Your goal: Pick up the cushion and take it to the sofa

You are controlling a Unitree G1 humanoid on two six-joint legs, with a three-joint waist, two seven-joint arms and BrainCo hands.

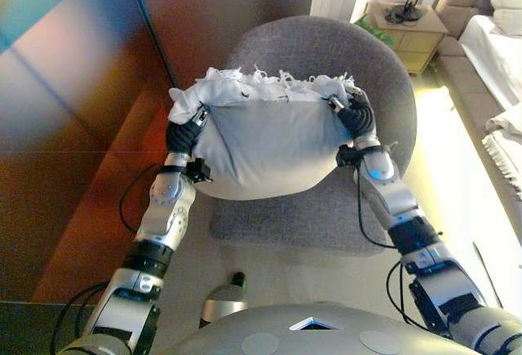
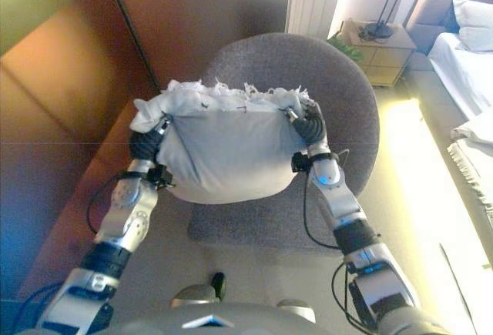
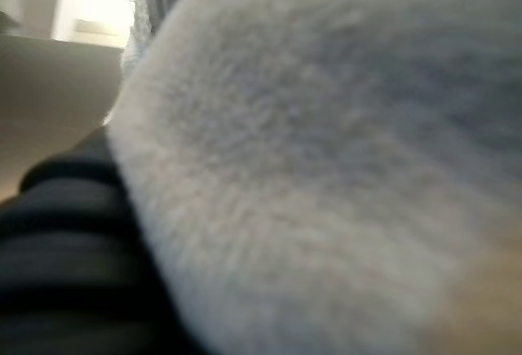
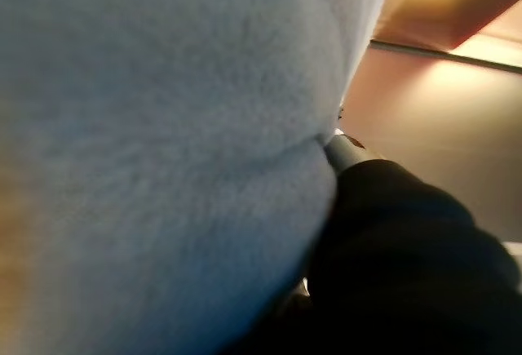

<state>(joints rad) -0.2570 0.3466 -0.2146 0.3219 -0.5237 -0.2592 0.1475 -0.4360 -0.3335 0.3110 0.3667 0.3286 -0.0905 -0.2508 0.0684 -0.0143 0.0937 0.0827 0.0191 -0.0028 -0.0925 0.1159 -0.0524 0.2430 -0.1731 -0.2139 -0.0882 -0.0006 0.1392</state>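
A white fluffy cushion [image 1: 265, 147] with a fringed top edge is held between my two hands over the seat of a grey round armchair [image 1: 326, 53]. My left hand [image 1: 186, 135] grips its left upper corner. My right hand [image 1: 356, 117] grips its right upper corner. Only short bits of silver fingers [image 1: 334, 104] show at the fringe; the rest are sunk in the fabric. The cushion's surface fills the left wrist view [image 3: 326, 167] and the right wrist view [image 4: 163, 143]. No sofa shows.
A brown wood-panelled wall [image 1: 81, 126] stands close on the left. A bedside table [image 1: 412, 33] with a lamp is at the back right. A bed [image 1: 493, 53] with white bedding runs along the right side. Pale floor [image 1: 457, 175] lies between chair and bed.
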